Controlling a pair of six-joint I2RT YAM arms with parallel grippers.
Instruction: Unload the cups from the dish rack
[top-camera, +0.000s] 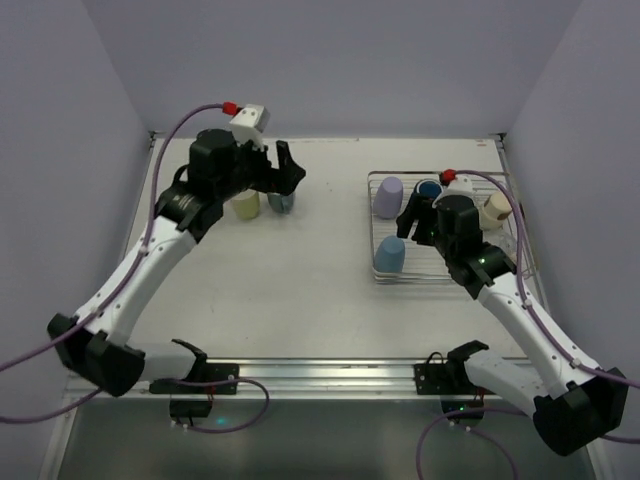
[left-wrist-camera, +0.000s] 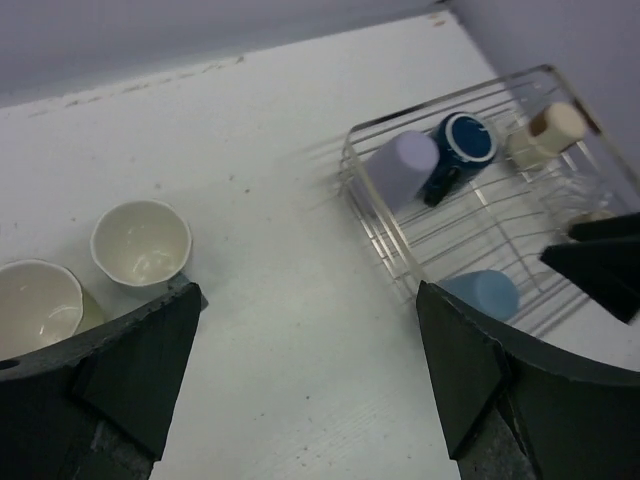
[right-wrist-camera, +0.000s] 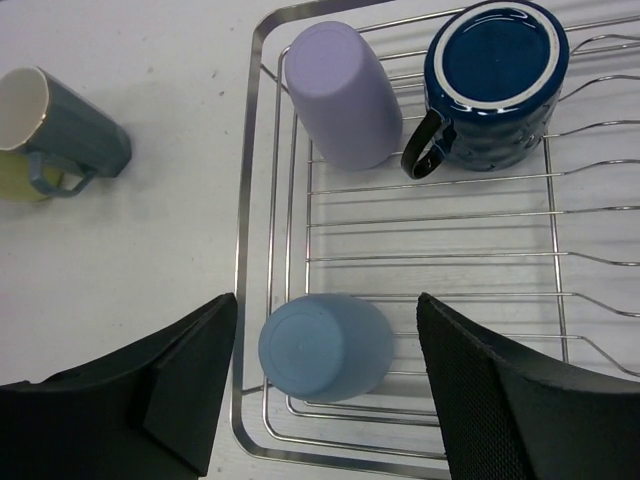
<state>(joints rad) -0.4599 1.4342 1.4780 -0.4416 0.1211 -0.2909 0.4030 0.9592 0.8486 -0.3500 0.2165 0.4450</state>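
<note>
The dish rack (top-camera: 445, 277) stands at the right and holds a lavender cup (top-camera: 388, 197), a navy mug (top-camera: 429, 190), a light blue cup (top-camera: 389, 255) and a cream cup (top-camera: 495, 210). My right gripper (top-camera: 412, 222) is open above the rack. In the right wrist view the light blue cup (right-wrist-camera: 325, 345) stands upside down between and below the right gripper's (right-wrist-camera: 325, 325) spread fingers, apart from them. My left gripper (top-camera: 290, 175) is open and empty, beside a pale yellow-green cup (top-camera: 245, 205) and a grey mug (top-camera: 280, 201) that stand on the table.
The left wrist view shows the grey mug (left-wrist-camera: 140, 243) and the yellow-green cup (left-wrist-camera: 40, 305) upright at its left, and the rack (left-wrist-camera: 380, 235) at its right. Walls close the table at the back and both sides. Bare table (top-camera: 300, 280) lies between the cups and the rack.
</note>
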